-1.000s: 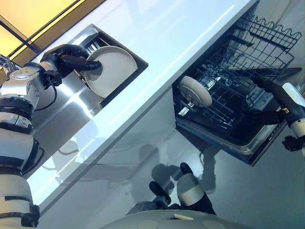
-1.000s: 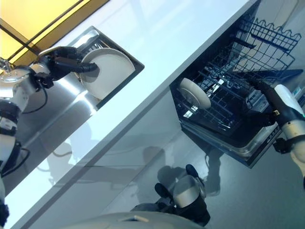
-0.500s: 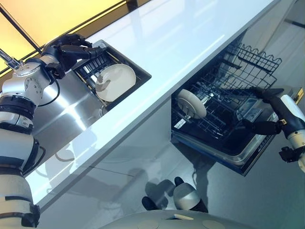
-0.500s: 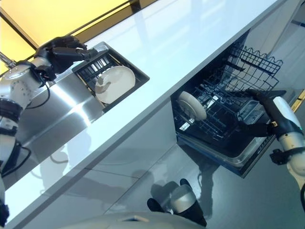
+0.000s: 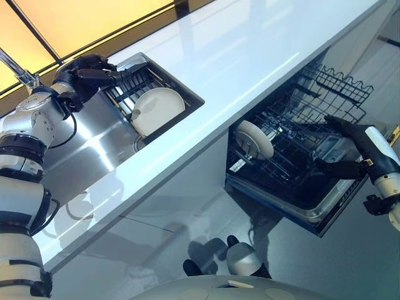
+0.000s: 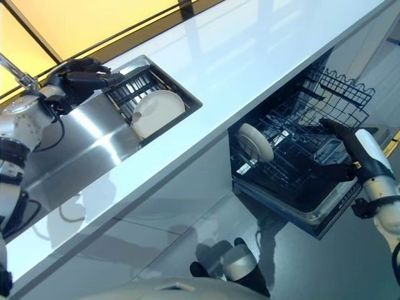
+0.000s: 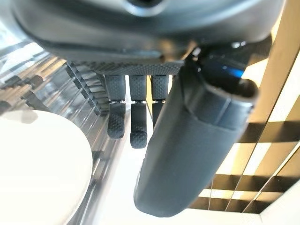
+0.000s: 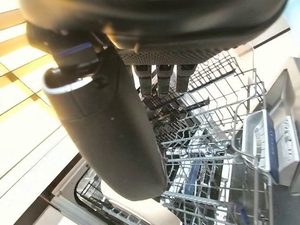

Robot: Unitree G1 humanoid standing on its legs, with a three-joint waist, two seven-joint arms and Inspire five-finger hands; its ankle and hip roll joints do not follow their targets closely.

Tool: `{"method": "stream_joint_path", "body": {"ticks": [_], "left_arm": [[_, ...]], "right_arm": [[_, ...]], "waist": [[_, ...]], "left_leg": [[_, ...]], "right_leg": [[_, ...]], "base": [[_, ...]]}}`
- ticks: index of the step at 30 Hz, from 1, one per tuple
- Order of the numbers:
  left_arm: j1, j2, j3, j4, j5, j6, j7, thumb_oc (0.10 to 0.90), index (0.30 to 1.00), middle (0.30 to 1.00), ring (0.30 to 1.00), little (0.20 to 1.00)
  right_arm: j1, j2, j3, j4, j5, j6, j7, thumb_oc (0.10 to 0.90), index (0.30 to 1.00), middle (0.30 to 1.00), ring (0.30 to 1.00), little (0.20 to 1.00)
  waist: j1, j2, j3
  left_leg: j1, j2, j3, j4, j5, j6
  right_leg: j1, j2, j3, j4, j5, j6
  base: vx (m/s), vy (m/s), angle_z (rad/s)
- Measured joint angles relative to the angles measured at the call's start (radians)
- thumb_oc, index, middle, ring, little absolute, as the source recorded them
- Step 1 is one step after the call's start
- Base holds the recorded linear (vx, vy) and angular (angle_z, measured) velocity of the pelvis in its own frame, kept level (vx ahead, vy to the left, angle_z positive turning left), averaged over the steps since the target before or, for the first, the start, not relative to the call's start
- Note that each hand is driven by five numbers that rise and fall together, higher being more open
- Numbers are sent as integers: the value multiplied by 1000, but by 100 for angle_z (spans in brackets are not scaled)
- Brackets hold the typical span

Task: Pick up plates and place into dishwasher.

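A white plate (image 5: 157, 110) leans in the sink rack (image 5: 128, 87), with the left hand (image 5: 90, 70) empty above it, fingers relaxed. It should come down on the rim. The right hand (image 5: 350, 150) waits open by the dishwasher (image 5: 294, 156), which holds another plate (image 5: 253, 139).

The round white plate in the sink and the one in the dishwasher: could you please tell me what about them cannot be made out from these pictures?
- Round white plate in the steel sink: its lower edge is hidden behind the sink's rim in the eye views, so what it leans on is unclear.
- Round white plate in the dark wire dishwasher rack: which slot holds it is too small to tell.
- Left wrist view: the sink plate is cut off by the edge.
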Motion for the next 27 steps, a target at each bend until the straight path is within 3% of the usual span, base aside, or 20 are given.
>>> {"method": "stream_joint_path", "body": {"ticks": [4,15,18,20,22,24,25,26,27], "left_arm": [[1,1,0,1,34,2,-13,800,900,900,900,900],[4,-1,-1,0,37,2,-12,800,900,900,900,900],[24,-14,3,0,41,0,-13,800,900,900,900,900],[76,-27,17,0,56,-3,-34,800,900,900,900,900],[115,-30,22,-44,71,-8,-27,800,900,900,900,900],[146,-32,19,-53,73,-6,-30,800,900,900,900,900],[157,-32,19,-52,74,-6,-30,800,900,900,900,900],[178,-21,21,-60,76,-13,-30,800,900,900,900,900],[182,-19,21,-61,77,-12,-30,800,900,900,900,900]], "right_arm": [[0,0,0,0,1,0,0,800,900,900,900,900],[-15,-1,7,-11,1,0,3,800,900,900,900,900],[-14,-2,10,-20,0,4,7,800,900,900,900,900],[-4,-12,24,-65,0,12,20,800,900,900,900,900],[-3,-20,12,-67,0,0,20,800,900,900,900,900],[-24,-28,10,-41,1,-4,21,800,900,900,900,900],[-40,-27,9,-20,1,-7,19,800,900,900,900,900],[-81,-29,39,10,0,0,14,800,900,900,900,900],[-90,-36,47,10,0,5,14,800,900,900,900,900]], "waist": [[0,-16,-17],[3,-16,-22],[11,-19,-21],[31,-69,-11],[64,-88,20],[95,-75,31],[109,-68,49],[139,-76,68],[162,-73,74]], "left_leg": [[0,0,-6,0,0,0],[3,4,-4,6,1,-2],[-6,15,-8,46,-8,-19],[-101,47,-20,285,-44,-77],[-186,60,-75,435,-80,-102],[-187,46,-96,398,-88,-108],[-194,29,-139,383,-94,-118],[-213,-35,-219,332,-109,-140],[-219,-54,-231,298,-104,-133]], "right_leg": [[7,-1,-9,-10,0,-1],[6,4,-12,-6,-1,-1],[-9,8,-18,45,-32,-14],[-49,-9,-47,170,-99,-50],[-65,2,-30,231,-119,-70],[-82,24,2,250,-129,-76],[-84,43,35,253,-131,-95],[-94,52,105,246,-114,-102],[-105,58,143,243,-113,-102]], "base": [[-19,-9,5],[-14,-77,-1],[28,-122,2],[41,44,14],[84,201,-3],[149,184,-37],[185,212,-53],[169,209,-82],[117,173,-102]]}}
